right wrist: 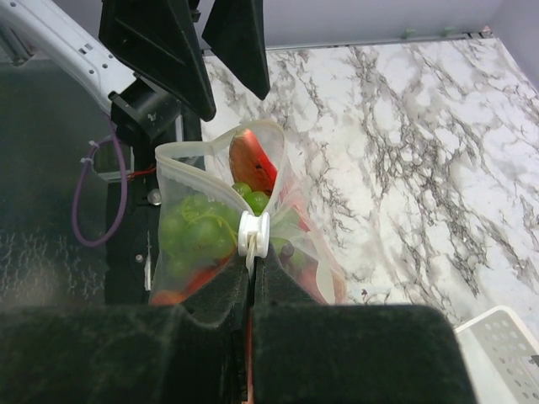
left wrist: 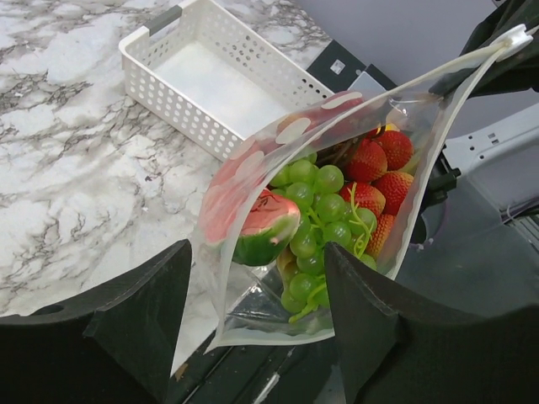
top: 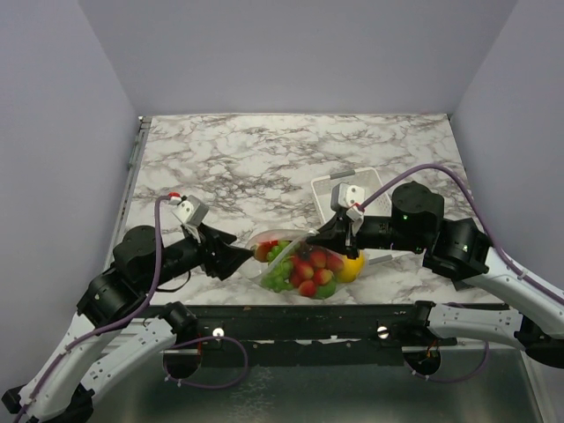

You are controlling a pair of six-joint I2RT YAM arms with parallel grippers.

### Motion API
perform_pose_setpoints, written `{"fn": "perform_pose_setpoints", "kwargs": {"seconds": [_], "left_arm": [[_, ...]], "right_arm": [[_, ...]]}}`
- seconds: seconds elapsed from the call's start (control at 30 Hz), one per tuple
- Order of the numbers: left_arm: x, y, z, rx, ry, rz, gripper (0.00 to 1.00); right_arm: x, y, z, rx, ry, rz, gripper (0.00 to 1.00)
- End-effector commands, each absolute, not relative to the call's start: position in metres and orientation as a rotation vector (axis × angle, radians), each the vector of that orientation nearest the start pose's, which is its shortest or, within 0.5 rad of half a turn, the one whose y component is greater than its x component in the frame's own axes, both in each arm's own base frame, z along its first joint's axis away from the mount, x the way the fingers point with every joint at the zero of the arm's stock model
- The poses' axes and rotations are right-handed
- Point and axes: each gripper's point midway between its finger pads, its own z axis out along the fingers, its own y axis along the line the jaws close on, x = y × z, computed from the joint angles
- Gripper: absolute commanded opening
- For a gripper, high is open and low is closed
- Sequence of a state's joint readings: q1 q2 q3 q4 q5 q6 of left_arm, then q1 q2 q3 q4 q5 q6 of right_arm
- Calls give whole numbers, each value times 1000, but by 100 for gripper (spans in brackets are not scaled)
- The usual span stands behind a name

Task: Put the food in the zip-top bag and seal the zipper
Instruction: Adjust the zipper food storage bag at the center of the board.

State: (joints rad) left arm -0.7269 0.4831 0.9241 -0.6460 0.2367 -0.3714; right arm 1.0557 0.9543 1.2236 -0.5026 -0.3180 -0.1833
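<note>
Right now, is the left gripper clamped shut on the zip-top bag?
No, the left gripper is open, its jaws standing wide apart on either side of the zip-top bag.

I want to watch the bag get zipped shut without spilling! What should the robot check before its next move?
1. Food inside the zip-top bag: ok. The watermelon slice, green grapes and strawberries are in, and no loose food shows on the table.
2. Right fingers pinching the white slider: ok.
3. Left fingers holding the bag's other end: not ok. They are open, one on each side of it.
4. Mouth sealed: not ok. It gapes at the left fingers' end.
5. White basket out of the way: ok. It stands behind the bag.
</note>
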Motion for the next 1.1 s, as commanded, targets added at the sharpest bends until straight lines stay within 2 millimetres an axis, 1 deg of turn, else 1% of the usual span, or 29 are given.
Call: {"fn": "perform_pose_setpoints", "kwargs": {"seconds": [0.0, 0.2, 0.37, 0.53, 0.63, 0.67, 0.77, 0.83, 0.9, 0.93, 1.03, 1.07], "left_arm": [[106, -177, 290, 489, 1889, -1027, 65], [107, -178, 271, 460, 1964, -1019, 61], [108, -184, 253, 476, 2034, -1023, 52], [108, -188, 241, 496, 2080, -1025, 43], [110, -190, 233, 504, 2115, -1015, 36], [110, -191, 230, 508, 2127, -1013, 32], [112, -193, 227, 522, 2151, -1002, 15], [115, -193, 232, 523, 2147, -983, 7], [118, -191, 243, 526, 2126, -963, 2], [121, -190, 251, 522, 2112, -949, 0], [127, -189, 280, 530, 2057, -925, 0], [128, -189, 297, 535, 2018, -927, 0]], "right_arm": [[112, 294, 384, -1236, 1302, 900, 1], [110, 295, 390, -1240, 1285, 910, 1], [110, 295, 394, -1234, 1276, 912, 1], [110, 295, 396, -1233, 1274, 911, 1], [110, 295, 397, -1232, 1269, 911, 1], [110, 295, 398, -1230, 1267, 910, 1], [111, 294, 398, -1230, 1267, 905, 1], [110, 293, 396, -1234, 1273, 902, 1], [111, 292, 393, -1234, 1284, 895, 1], [112, 291, 389, -1235, 1294, 891, 1], [113, 290, 378, -1235, 1319, 880, 1], [115, 290, 373, -1230, 1331, 874, 1]]}}
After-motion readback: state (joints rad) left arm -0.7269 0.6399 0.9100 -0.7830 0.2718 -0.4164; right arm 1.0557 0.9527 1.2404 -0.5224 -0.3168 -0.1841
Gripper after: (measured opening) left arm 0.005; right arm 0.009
